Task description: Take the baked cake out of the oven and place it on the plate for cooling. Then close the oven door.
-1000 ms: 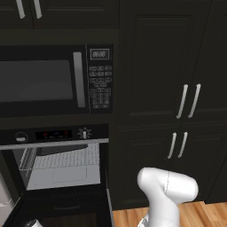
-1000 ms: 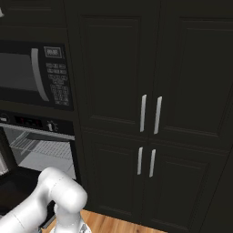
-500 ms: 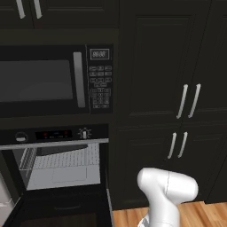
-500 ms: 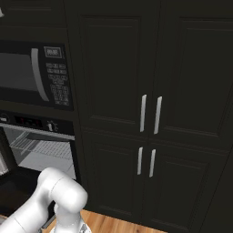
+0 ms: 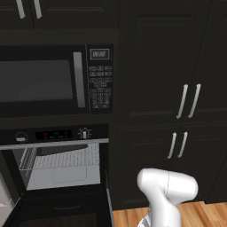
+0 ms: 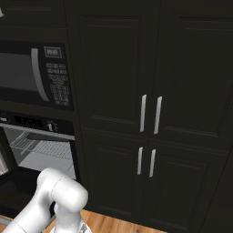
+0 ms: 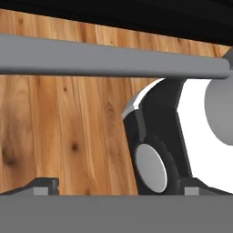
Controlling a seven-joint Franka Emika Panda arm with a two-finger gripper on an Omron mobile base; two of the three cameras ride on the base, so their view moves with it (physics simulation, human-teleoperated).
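Observation:
The oven (image 5: 62, 166) stands open below its control strip (image 5: 53, 134), and a silver wire rack (image 5: 66, 156) shows inside; it is also seen from the other side, the oven (image 6: 41, 152). The oven door (image 5: 57, 215) hangs dropped down at the bottom edge. In the hand view the door's long silver bar handle (image 7: 109, 57) runs across close in front of my gripper (image 7: 120, 185), whose fingertips (image 7: 45, 184) stand wide apart, open, with nothing between them. The cake and the plate are out of view.
A black microwave (image 5: 48, 82) with a keypad sits above the oven. Tall dark cabinets (image 5: 177, 102) with silver handles stand to the right. A wooden floor (image 7: 59, 132) lies beneath the hand. A pale object (image 5: 4, 197) shows at the far left edge.

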